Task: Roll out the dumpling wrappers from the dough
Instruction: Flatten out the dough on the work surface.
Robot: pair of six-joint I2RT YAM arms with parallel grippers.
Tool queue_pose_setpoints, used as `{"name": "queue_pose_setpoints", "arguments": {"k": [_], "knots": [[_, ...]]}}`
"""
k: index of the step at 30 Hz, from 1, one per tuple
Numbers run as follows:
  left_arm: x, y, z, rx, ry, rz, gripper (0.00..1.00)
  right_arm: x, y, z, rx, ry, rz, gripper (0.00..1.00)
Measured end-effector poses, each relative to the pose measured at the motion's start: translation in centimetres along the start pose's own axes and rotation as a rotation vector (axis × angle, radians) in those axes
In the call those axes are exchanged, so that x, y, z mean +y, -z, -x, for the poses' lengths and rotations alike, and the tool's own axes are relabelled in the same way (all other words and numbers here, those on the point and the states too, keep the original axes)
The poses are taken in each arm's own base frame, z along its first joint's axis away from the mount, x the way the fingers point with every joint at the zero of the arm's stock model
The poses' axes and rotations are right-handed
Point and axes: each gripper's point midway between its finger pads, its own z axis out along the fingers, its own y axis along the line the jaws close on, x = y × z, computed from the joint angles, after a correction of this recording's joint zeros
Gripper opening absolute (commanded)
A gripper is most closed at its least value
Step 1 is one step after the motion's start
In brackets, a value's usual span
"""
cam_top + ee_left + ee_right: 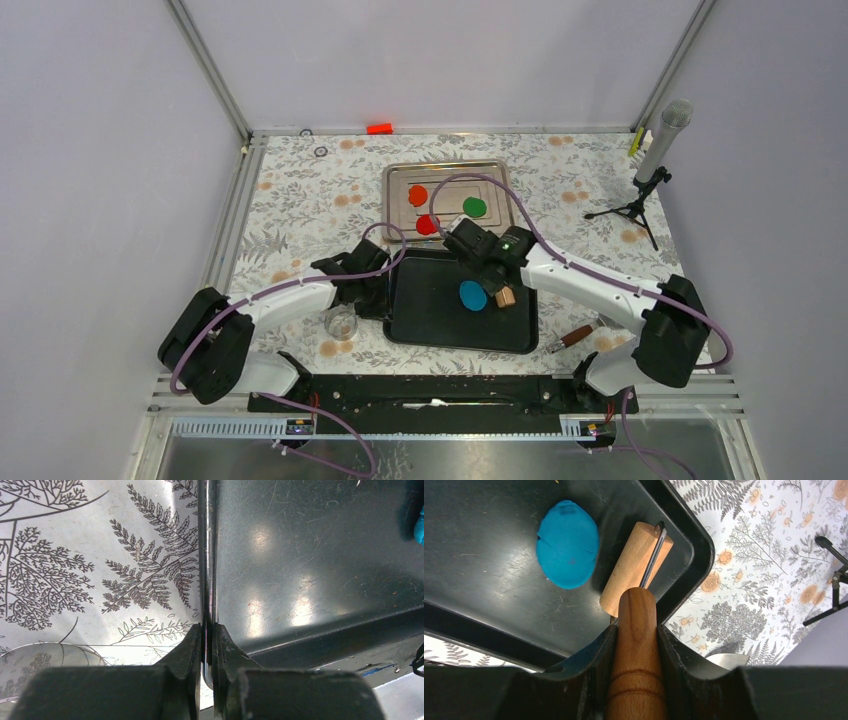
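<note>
Top view: 3 wrappers [475, 207] done on metal tray [400, 175] | blue dough [473, 295] on black tray [430, 330], part-flattened, prob needs more rolling | R gripper [636, 632] clamps roller [624, 575] handle beside dough | L gripper [206, 632] pinches black tray rim

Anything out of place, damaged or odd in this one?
Only a small flaw: the blue dough on the black tray is oval rather than round, with small splits on its left edge in the right wrist view. The right pincer holds the roller beside it. Nothing looks spilled.

Glossy scratched black tray [479, 580] — smooth turned-wood roller [624, 577], matt blue dough [568, 544]
</note>
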Motion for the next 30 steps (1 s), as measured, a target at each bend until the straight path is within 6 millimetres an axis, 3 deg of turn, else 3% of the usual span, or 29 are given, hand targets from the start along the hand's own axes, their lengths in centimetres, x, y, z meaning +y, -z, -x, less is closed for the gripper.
{"name": "queue_pose_setpoints", "arguments": {"k": [7, 13, 20, 26, 30], "knots": [[0.0, 0.1, 0.0, -0.005, -0.001, 0.001, 0.00, 1.2, 0.1, 1.4, 0.004, -0.019, 0.061, 0.00], [0.3, 0.3, -0.2, -0.005, -0.001, 0.011, 0.00, 2.1, 0.9, 1.2, 0.067, -0.035, 0.113, 0.00], [0.3, 0.3, -0.2, -0.005, -0.001, 0.011, 0.00, 1.3, 3.4, 2.0, 0.107, -0.058, 0.108, 0.00], [0.3, 0.3, -0.2, -0.006, -0.001, 0.013, 0.00, 1.5, 5.6, 4.4, 0.055, -0.112, 0.160, 0.00], [0.4, 0.3, -0.2, -0.005, -0.001, 0.015, 0.00, 3.0, 4.8, 4.6, 0.097, -0.136, 0.202, 0.00]]}}
